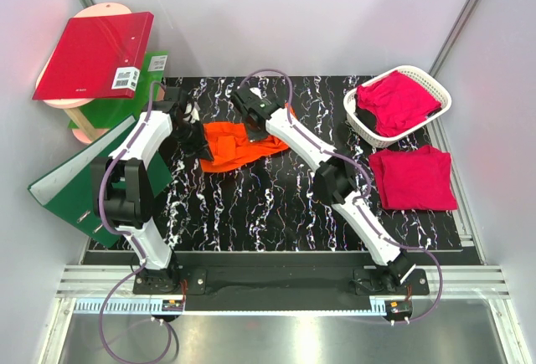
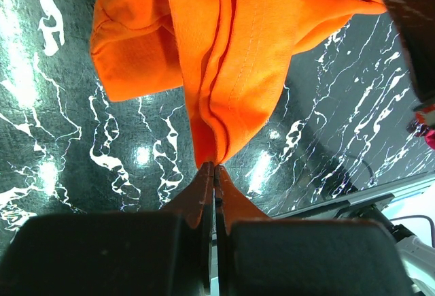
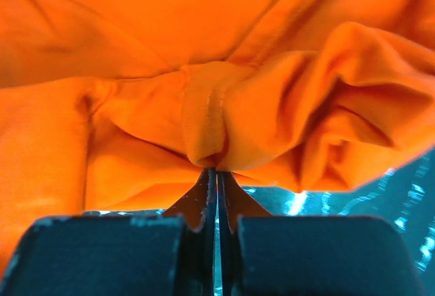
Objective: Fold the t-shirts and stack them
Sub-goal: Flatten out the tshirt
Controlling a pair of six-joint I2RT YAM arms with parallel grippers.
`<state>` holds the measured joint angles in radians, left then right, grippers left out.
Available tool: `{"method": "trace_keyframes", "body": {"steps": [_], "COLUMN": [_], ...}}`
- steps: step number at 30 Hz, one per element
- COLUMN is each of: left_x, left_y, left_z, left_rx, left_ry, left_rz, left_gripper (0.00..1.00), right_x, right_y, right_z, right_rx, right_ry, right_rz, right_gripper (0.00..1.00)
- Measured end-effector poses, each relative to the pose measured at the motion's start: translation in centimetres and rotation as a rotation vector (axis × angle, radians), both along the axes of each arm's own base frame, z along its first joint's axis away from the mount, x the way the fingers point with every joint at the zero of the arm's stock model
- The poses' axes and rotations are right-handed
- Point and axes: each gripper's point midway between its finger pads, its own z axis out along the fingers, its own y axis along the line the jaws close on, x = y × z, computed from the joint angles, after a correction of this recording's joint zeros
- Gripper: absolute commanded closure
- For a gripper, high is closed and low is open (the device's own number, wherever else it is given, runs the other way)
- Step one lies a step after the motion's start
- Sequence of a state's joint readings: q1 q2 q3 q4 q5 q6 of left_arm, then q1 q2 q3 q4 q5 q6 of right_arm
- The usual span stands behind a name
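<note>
The left jaws are clenched on a hemmed fold of the orange t-shirt, which sits bunched on the black marbled surface between the two arms. It looks light and limp, likely to sag, so seams and corners seem the surest hold. The right jaws are pinched tight on a gathered seam of the same shirt. Further right, a magenta t-shirt lies folded.

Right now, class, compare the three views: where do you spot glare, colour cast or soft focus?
Top external: even light, a reddish tint on the wall beside the red binder. Left wrist: bright glare spots on the glossy table; the left pincer dark and soft-edged at the bottom. Right wrist: the orange t-shirt fills the frame, slightly soft; the table corner looks teal.
</note>
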<state>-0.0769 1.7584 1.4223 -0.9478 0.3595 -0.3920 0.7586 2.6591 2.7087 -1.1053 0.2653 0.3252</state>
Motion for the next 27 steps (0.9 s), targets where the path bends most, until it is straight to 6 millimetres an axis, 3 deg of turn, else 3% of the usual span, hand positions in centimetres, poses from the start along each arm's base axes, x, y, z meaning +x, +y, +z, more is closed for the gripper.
{"method": "trace_keyframes", "body": {"steps": [3, 5, 11, 15, 20, 24, 27], "left_x": [0.0, 0.0, 1.6, 3.7, 5.0, 4.5, 3.8], "left_y": [0.0, 0.0, -0.1, -0.1, 0.8, 2.0, 2.8], "left_z": [0.0, 0.0, 2.0, 5.8, 13.5, 19.1, 20.8], "left_rx": [0.000, 0.000, -0.004, -0.006, 0.000, 0.001, 0.008], "left_ry": [0.000, 0.000, -0.065, -0.196, -0.454, -0.618, -0.663], "left_rz": [0.000, 0.000, 0.001, 0.021, 0.109, 0.181, 0.217], "left_gripper": [1.00, 1.00, 1.00, 1.00, 1.00, 1.00, 1.00], "right_x": [0.3, 0.3, 1.2, 1.3, 0.5, -1.1, -3.3], "right_y": [-1.1, -2.1, -4.8, -7.5, -12.4, -16.6, -19.5], "right_z": [1.4, 3.5, 13.9, 21.9, 29.6, 33.3, 34.7], "right_rx": [-0.038, -0.059, -0.040, -0.011, -0.020, -0.051, -0.072], "right_ry": [-0.038, -0.077, -0.288, -0.453, -0.622, -0.698, -0.724], "right_rz": [-0.017, -0.030, -0.081, -0.131, -0.221, -0.293, -0.339], "right_gripper": [1.00, 1.00, 1.00, 1.00, 1.00, 1.00, 1.00]}}
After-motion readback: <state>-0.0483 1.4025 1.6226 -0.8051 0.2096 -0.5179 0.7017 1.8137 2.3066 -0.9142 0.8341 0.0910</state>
